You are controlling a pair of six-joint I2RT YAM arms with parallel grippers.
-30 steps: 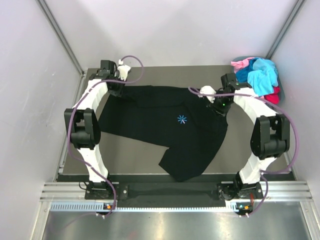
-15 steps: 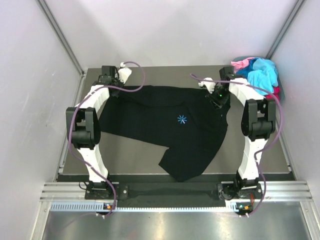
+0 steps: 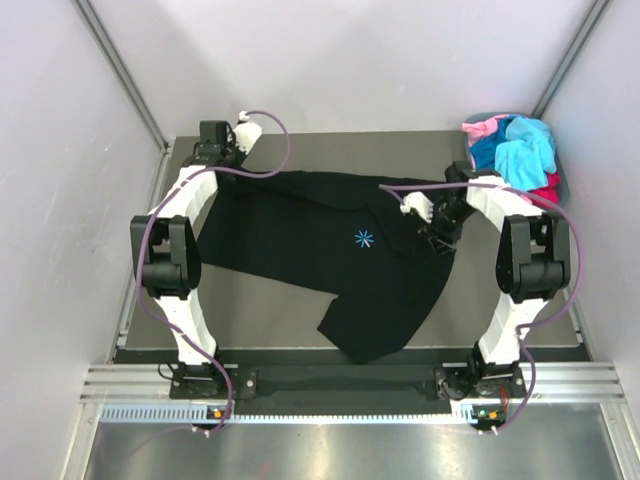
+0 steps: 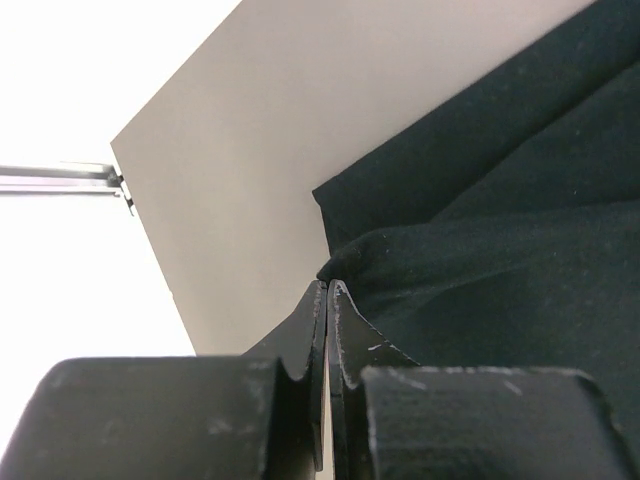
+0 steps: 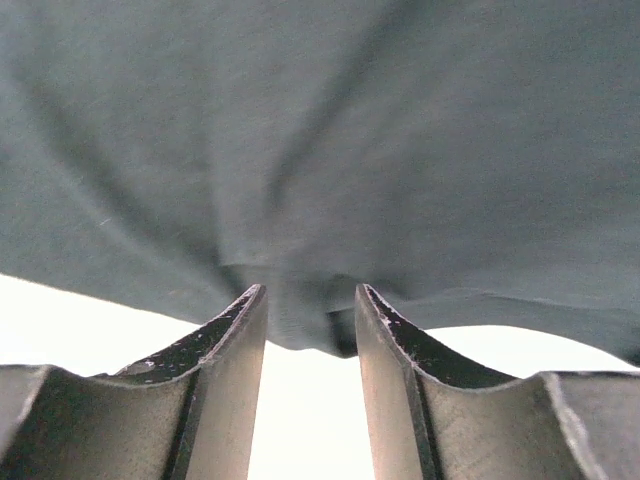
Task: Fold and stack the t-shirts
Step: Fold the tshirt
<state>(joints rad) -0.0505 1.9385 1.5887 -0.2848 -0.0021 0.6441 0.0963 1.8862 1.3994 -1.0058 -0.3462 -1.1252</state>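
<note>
A black t-shirt (image 3: 330, 250) with a small blue star print lies spread on the table, a sleeve pointing toward the front. My left gripper (image 3: 222, 172) is at the shirt's far left corner. In the left wrist view it (image 4: 328, 285) is shut on a fold of the shirt's edge (image 4: 500, 250). My right gripper (image 3: 440, 238) is over the shirt's right side. In the right wrist view it (image 5: 310, 295) is open, its jaws well apart, with a bunched edge of the shirt (image 5: 320, 130) lying between the fingertips.
A pile of blue, pink and red garments (image 3: 515, 150) sits at the table's far right corner. Bare grey table (image 3: 260, 310) shows in front left of the shirt and beside it (image 4: 250, 150). Walls enclose the left, back and right.
My right gripper first moved toward the far edge with the shirt's right side, then came back nearer. The left gripper stayed at the far left corner.
</note>
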